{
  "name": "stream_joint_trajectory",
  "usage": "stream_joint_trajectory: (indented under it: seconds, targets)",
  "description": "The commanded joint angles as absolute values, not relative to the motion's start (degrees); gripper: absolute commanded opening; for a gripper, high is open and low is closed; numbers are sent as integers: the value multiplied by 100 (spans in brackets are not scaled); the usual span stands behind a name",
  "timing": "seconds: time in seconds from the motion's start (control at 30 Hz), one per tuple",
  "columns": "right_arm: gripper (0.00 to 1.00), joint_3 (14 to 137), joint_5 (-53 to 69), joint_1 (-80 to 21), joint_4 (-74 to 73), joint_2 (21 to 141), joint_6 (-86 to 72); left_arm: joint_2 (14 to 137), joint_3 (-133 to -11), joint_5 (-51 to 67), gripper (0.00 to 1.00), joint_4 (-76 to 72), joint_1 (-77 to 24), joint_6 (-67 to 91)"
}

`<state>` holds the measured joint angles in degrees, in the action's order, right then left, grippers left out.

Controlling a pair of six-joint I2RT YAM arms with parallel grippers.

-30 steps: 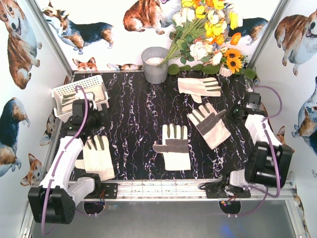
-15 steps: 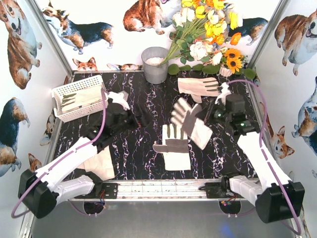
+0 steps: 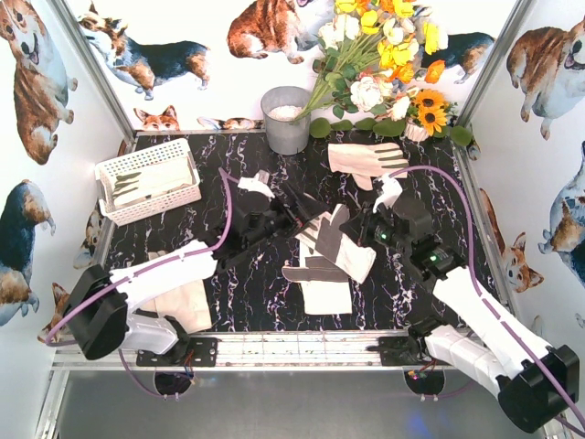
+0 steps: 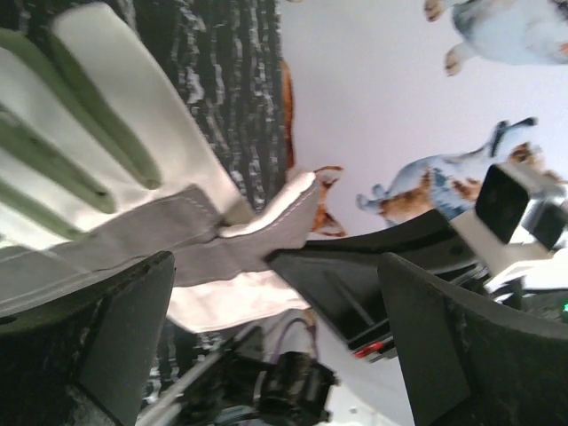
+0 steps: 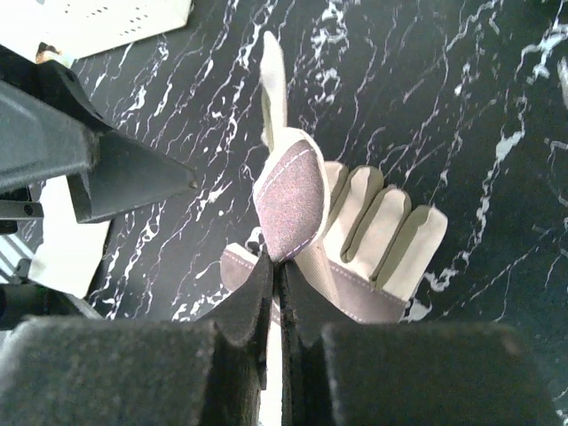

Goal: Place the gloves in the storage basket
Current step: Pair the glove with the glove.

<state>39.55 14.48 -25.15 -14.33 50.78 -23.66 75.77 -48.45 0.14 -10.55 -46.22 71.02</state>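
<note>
My right claw (image 5: pixel 277 266) was pinched shut on a glove (image 5: pixel 286 191). It had that glove by a grey-patched edge, hanging clear above the black marbled table (image 3: pixel 210 151), about mid-table. The left claw (image 4: pixel 275 262) was right there beside it, spread wide open and holding nothing. In its own wrist view, one finger (image 4: pixel 106 328) sat on either side of the dangling glove. Whether either finger touched the fabric, I couldn't tell.

Directly under the held glove lay a second glove (image 3: pixel 320 283), flat on the table, grey band and fingers showing. A third glove (image 3: pixel 366 160) rested at the far side, just in front of the flowers (image 3: pixel 384 64). A fourth glove (image 3: pixel 183 297) lay near the left arm's base, partly covered by the arm.

The basket (image 3: pixel 160 205) sat at the far left corner of the table, well apart from both claws. One glove (image 3: pixel 137 183) lay inside it. The grey bucket (image 3: pixel 285 123) stood at the back edge, between the basket and the flowers.
</note>
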Motion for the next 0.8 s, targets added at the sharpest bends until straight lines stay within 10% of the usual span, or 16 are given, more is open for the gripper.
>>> stream_joint_trajectory:
  seconds: [0.0, 0.77]
  targets:
    - [0, 3742, 993, -2767, -392, 4852, -1885, 7873, -5166, -259, 92, -1673, -4803, 8215]
    - [0, 2752, 887, -3348, 788, 4745, -115, 9025, -5308, -1, 100, -2006, -5035, 9674]
